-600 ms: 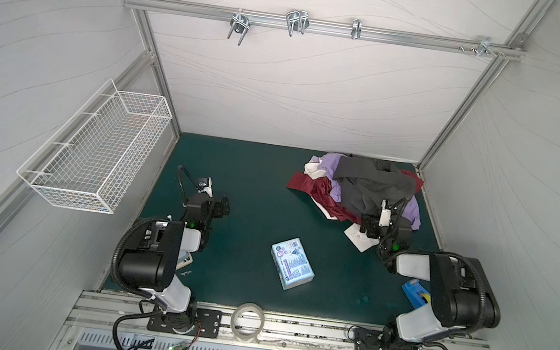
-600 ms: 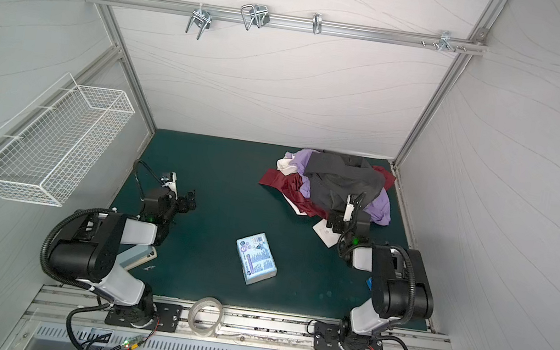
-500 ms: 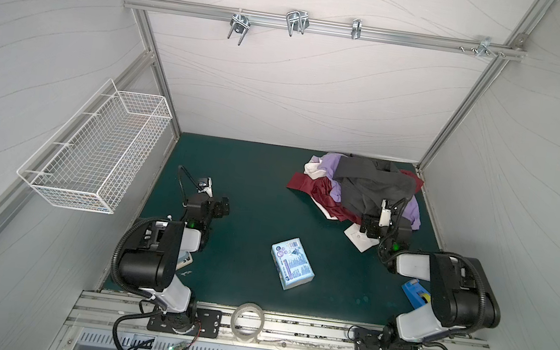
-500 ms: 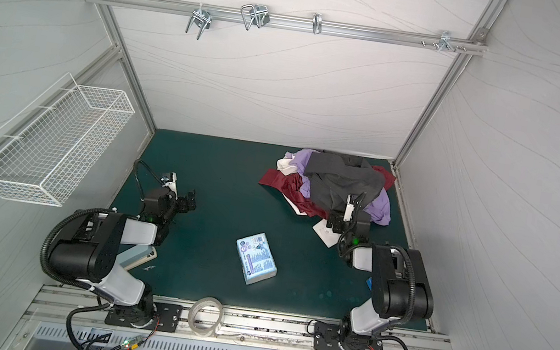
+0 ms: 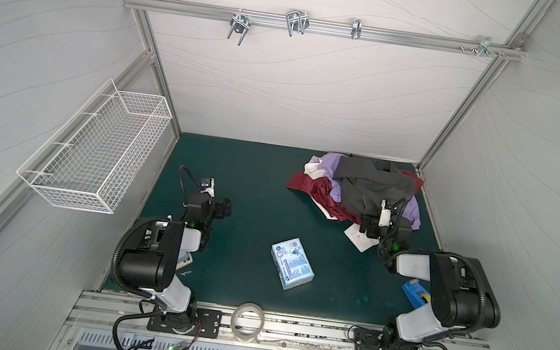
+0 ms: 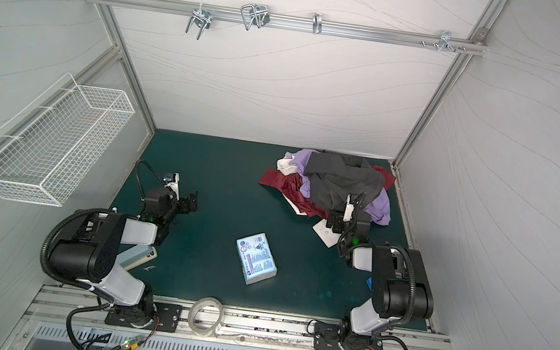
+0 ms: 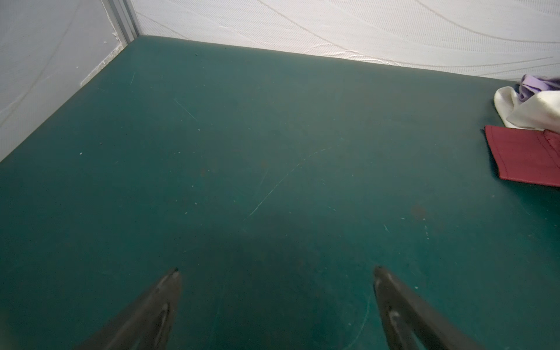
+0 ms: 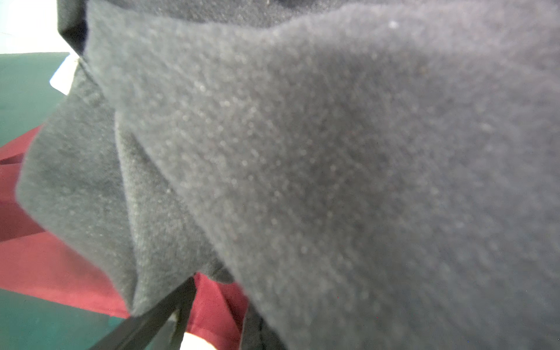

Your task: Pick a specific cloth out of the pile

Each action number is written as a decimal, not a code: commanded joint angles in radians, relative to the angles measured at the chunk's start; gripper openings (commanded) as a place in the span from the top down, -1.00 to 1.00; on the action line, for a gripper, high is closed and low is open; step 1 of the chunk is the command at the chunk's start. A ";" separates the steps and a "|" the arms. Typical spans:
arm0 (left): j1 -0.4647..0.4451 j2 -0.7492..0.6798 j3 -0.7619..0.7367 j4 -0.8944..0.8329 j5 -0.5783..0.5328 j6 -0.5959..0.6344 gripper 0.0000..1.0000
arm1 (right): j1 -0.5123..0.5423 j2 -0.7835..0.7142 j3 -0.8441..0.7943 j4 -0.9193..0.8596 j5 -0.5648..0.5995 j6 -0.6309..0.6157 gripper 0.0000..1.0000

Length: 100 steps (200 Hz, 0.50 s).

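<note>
Between the pictures of half a second earlier and this one we found next to nothing altered. The right gripper (image 5: 367, 229) stood at the same spot on the lower edge of the pile (image 5: 358, 190), right of centre in both top views, and no garment had shifted. We judged from this that the pick was not yet begun. Its jaws stood wide apart. In the right wrist view only one dark finger (image 8: 163, 312) showed, low and left of centre. The other was hidden under the dark grey garment (image 8: 303, 151) that filled the frame, and we saw nothing pinched. The cloth (image 5: 413, 213), the lavender one, lay mostly buried beneath that grey garment. One fold showed just right of the gripper and a little above it, at the pile's right edge, and another peeped out at the pile's upper left. So the gripper faced grey fabric and the maroon cloth (image 5: 310, 187), not lavender. We thought it would have to shift rightward or clear the grey first. The left gripper (image 7: 276, 269) hung wide open and empty over the bare mat (image 5: 252, 179) on the left.
</note>
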 commanded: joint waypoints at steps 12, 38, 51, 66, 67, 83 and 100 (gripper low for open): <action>-0.004 -0.005 0.032 0.023 0.015 0.014 -0.98 | -0.005 0.008 0.014 0.018 -0.007 -0.006 -0.98; -0.004 -0.005 0.033 0.023 0.015 0.014 -0.98 | -0.005 0.008 0.013 0.018 -0.007 -0.006 -0.98; -0.004 -0.004 0.032 0.023 0.015 0.014 -0.98 | -0.005 0.009 0.014 0.016 -0.006 -0.005 -0.98; -0.004 -0.003 0.034 0.023 0.015 0.014 -0.98 | -0.005 0.008 0.014 0.015 -0.008 -0.006 -0.98; -0.004 -0.004 0.035 0.023 0.015 0.014 -0.98 | -0.005 0.009 0.014 0.016 -0.008 -0.006 -0.98; -0.004 -0.003 0.036 0.023 0.015 0.013 -0.98 | -0.005 0.010 0.014 0.016 -0.006 -0.006 -0.98; -0.004 -0.003 0.035 0.021 0.015 0.013 -0.98 | -0.005 0.010 0.015 0.014 -0.005 -0.006 -0.98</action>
